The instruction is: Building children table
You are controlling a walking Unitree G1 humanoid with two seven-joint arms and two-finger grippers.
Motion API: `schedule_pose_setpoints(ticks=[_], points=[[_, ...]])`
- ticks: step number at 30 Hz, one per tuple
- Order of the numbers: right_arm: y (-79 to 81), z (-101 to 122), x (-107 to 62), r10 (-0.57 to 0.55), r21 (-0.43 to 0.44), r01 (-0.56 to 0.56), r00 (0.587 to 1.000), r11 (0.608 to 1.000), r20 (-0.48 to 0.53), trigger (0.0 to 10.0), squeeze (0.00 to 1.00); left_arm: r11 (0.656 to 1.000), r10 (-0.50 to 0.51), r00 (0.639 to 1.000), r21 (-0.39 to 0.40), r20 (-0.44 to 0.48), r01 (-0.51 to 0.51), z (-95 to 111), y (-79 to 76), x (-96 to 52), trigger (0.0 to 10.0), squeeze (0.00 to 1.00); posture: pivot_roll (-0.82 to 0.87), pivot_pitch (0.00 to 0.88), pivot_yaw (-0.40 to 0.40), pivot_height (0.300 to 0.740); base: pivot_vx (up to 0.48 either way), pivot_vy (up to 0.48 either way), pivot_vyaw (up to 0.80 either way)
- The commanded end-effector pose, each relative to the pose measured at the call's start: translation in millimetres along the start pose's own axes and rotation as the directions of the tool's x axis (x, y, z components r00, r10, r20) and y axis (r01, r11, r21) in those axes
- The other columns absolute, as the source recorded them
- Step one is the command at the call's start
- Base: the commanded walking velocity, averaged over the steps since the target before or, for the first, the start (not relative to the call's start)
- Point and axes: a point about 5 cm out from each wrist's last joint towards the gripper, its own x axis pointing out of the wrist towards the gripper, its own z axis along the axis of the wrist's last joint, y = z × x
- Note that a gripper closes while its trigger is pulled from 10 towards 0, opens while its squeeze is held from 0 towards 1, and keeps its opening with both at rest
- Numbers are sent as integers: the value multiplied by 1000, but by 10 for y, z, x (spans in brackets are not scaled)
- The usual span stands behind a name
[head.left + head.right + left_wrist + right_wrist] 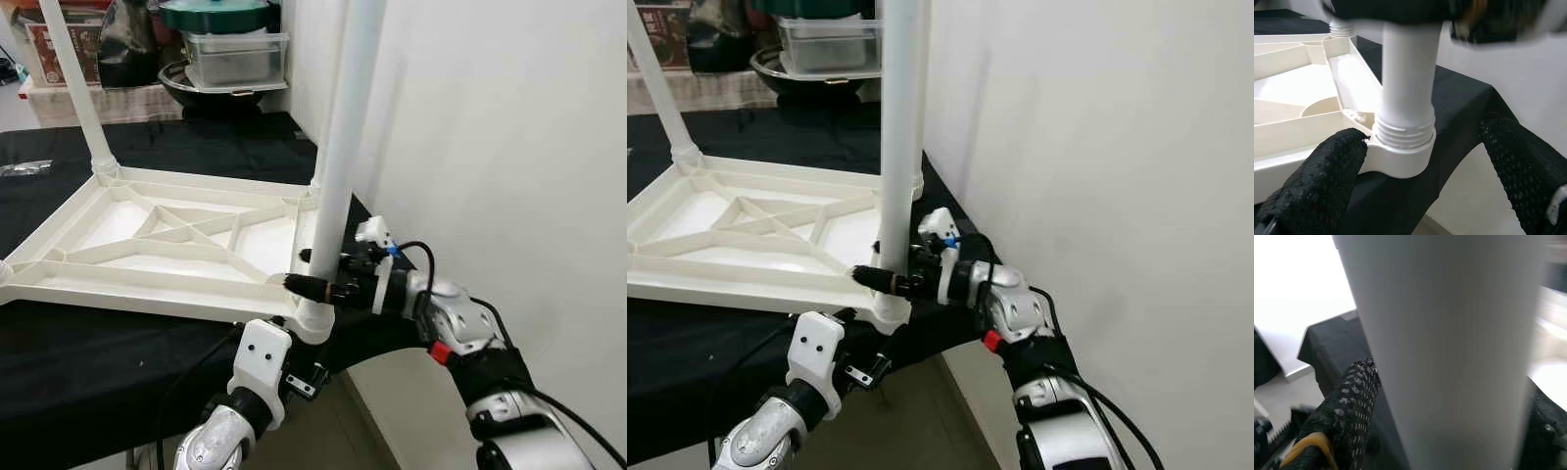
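Left pincer point(1415, 161) sits spread wide at the corner socket point(1400, 159), my right pincer point(315, 284) open around the white leg point(338, 166) over the bench point(78, 362).

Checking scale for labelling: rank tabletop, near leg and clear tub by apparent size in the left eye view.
1. tabletop
2. near leg, enlarged by nearness
3. clear tub, farthest away, so its true size is unsure
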Motion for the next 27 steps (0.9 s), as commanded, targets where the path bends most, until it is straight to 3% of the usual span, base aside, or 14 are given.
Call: schedule_pose_setpoints(ticks=[1,3,8,14,15,16,17,18,20,22,24,25,26,27], points=[[-14,48,51,20,-11,-20,1000,1000,19,10000,0,1000,-5,1000,-2,-12,5,-37,-18,0,10000,0,93,12,-102,740,0,0,0],[-64,99,142,-21,-43,23,999,999,30,0,0,1000,-5,1000,-2,-12,5,-39,-22,0,10000,0,98,13,-104,740,0,0,0],[-181,223,256,-214,-61,222,970,973,119,0,0,1000,-5,1000,-1,-10,5,-41,-29,3,10000,0,101,8,-105,740,0,0,0],[-335,243,193,-465,-17,471,876,882,131,0,0,1000,-6,1000,0,-8,6,-41,-34,-1,10000,0,93,5,-101,740,0,0,0],[-394,220,148,-555,12,558,823,830,119,0,0,1000,-7,1000,-1,-8,7,-43,-36,-4,10000,0,90,4,-100,740,0,0,0],[-469,171,70,-682,2,684,727,729,80,0,0,1000,-9,1000,-1,-9,9,-44,-34,-5,10000,0,86,7,-100,740,0,0,0],[-544,98,-59,-828,23,828,559,560,37,0,0,1000,-11,1000,-1,-10,11,-44,-32,-4,10000,0,84,9,-97,740,0,0,0],[-544,98,-59,-828,23,828,559,560,37,0,0,1000,-11,1000,-1,-10,11,-44,-32,-4,10000,0,84,9,-97,740,0,0,0],[-571,-57,-330,-979,91,976,201,198,-26,0,0,1000,-16,1000,3,-12,16,-45,-30,-1,10000,0,84,14,-96,740,0,0,0],[-517,-131,-462,-998,147,989,21,13,-54,0,0,1000,-17,1000,6,-12,17,-46,-28,1,10000,0,86,15,-95,740,0,0,0],[-517,-131,-462,-998,147,989,21,13,-54,0,0,1000,-17,1000,6,-12,17,-46,-28,1,10000,0,86,15,-95,740,0,0,0],[-472,-129,-424,-999,177,984,-26,-32,-36,0,0,1000,-16,1000,7,-12,16,-46,-25,2,10000,0,89,16,-96,740,0,0,0],[-451,-121,-383,-999,190,981,-25,-29,-26,0,0,1000,-15,1000,7,-12,16,-46,-25,3,10000,0,89,16,-96,740,0,0,0],[-433,-96,-272,-999,224,974,36,34,-3,4078,0,1000,-15,1000,8,-13,15,-49,-24,1,10000,0,88,17,-91,740,0,0,0]])
